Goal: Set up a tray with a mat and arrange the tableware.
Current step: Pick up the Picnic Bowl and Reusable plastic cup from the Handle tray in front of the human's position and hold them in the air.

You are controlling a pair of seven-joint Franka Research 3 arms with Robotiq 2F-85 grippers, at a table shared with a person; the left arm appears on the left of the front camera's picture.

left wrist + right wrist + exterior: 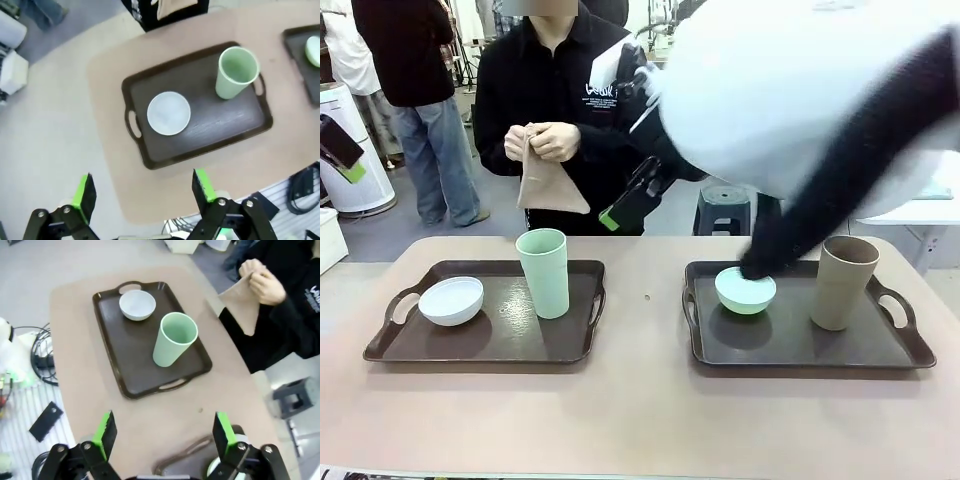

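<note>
Arm casing, white with a black band, looms blurred across the upper right of the front view: it is the right arm (770, 90), reaching from the right side toward the middle, above the table (640, 410). Its black part crosses in front of the far rim of the mint green bowl (745, 292). The right gripper (164, 429) hangs over the table between the two trays, jaws spread wide and empty. The left gripper (143, 190) is likewise wide and empty, high over the table's near edge and looking down at the left tray (500, 345).

At the far side a person's hands (545, 142) pinch the top of a tan mat (548, 188) at chest height (off the table).

On the left tray stand the pale green cup (543, 272) and, apart from it, the white bowl (451, 300). The right tray (790, 345) carries the tan-brown cup (844, 282) and the mint green bowl, apart.

White print (600, 92) on the person's black top is too small to read.
</note>
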